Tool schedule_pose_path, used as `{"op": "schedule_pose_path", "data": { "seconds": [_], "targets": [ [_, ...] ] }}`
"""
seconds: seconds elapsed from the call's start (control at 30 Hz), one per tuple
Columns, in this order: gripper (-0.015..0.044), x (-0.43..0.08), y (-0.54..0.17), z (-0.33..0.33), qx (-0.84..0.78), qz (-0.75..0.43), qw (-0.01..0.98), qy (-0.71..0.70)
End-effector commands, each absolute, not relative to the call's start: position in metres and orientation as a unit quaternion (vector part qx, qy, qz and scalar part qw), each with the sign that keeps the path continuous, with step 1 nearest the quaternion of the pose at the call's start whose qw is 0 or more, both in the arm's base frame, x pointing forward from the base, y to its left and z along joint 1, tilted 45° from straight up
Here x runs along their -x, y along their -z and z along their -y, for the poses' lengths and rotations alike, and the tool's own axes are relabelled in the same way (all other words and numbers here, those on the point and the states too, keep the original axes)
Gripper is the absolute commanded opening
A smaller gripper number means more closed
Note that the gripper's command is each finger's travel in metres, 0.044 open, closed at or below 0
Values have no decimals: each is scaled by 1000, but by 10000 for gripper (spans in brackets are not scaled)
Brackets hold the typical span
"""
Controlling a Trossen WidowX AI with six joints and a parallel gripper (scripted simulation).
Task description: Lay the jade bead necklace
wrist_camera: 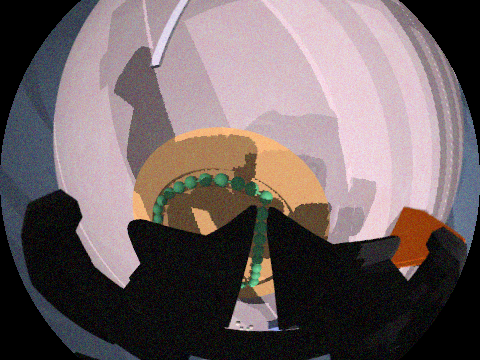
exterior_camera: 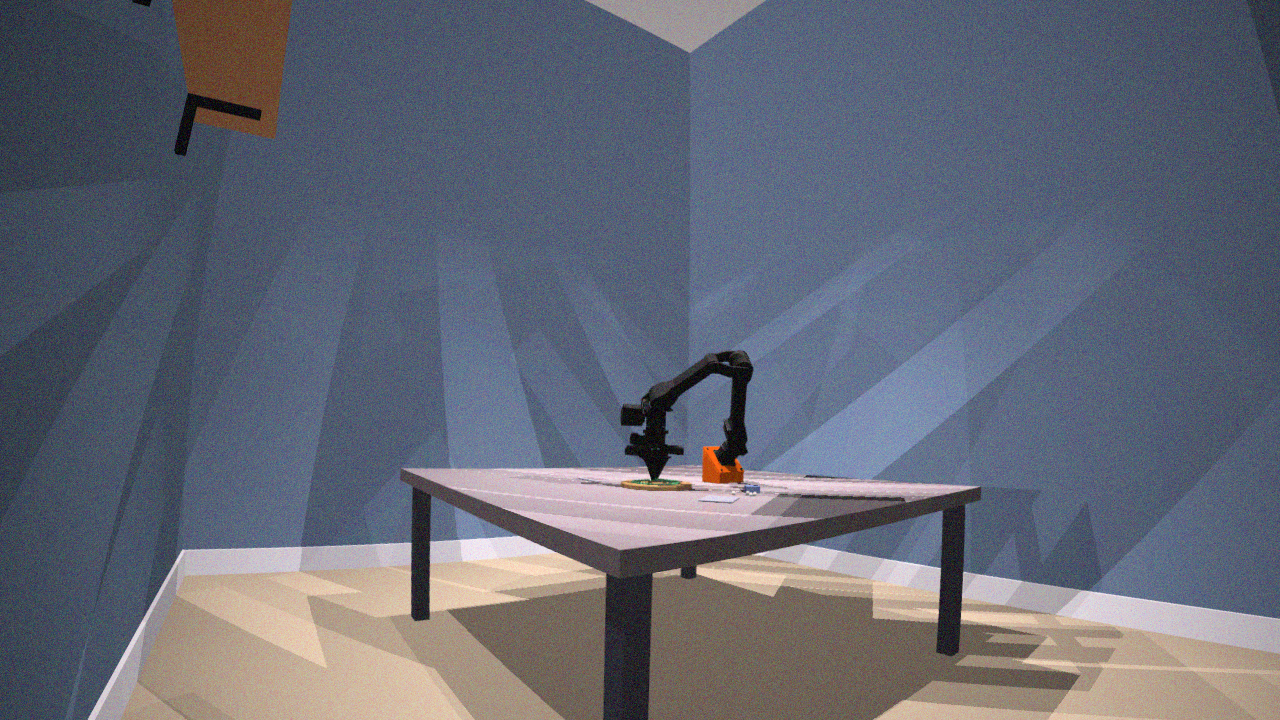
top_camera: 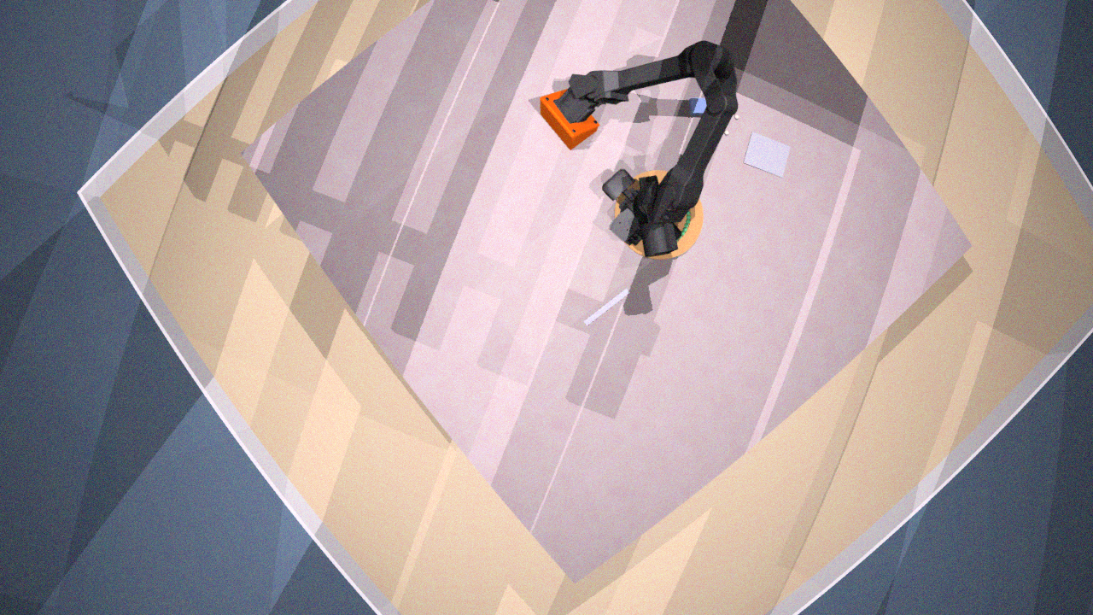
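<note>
The round tan bead board (top_camera: 693,238) (exterior_camera: 657,485) (wrist_camera: 294,163) lies on the table under my wrist. The jade bead necklace (wrist_camera: 200,180) (top_camera: 690,222) lies on the board as a green arc along the groove. One strand of it runs down between my fingertips. My gripper (wrist_camera: 261,212) (exterior_camera: 654,471) points straight down with its tips right at the board. The fingers are nearly together, shut on that strand of beads. In the overhead view the wrist hides most of the board and necklace.
The orange arm base block (top_camera: 569,122) (exterior_camera: 720,465) (wrist_camera: 416,236) stands behind the board. A white strip (top_camera: 607,307) (wrist_camera: 170,30) lies in front of it. A pale square sheet (top_camera: 766,154) and a small blue item (top_camera: 697,107) lie to the right.
</note>
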State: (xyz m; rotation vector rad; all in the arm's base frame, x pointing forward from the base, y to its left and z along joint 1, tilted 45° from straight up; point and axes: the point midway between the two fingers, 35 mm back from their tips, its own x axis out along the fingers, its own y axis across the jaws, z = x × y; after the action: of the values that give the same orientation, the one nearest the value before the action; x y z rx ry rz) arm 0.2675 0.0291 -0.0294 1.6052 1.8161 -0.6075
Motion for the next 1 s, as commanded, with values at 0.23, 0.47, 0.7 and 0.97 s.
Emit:
{"op": "schedule_pose_path", "data": {
  "seconds": [0.23, 0.47, 0.7, 0.97],
  "targets": [
    [0, -268, 29, -29, -610, -689, 316, 230],
    [0, -268, 29, -29, -610, -689, 316, 230],
    [0, -268, 29, -29, -610, -689, 316, 230],
    [0, -267, 25, -25, -611, -689, 312, 232]
  ]
}}
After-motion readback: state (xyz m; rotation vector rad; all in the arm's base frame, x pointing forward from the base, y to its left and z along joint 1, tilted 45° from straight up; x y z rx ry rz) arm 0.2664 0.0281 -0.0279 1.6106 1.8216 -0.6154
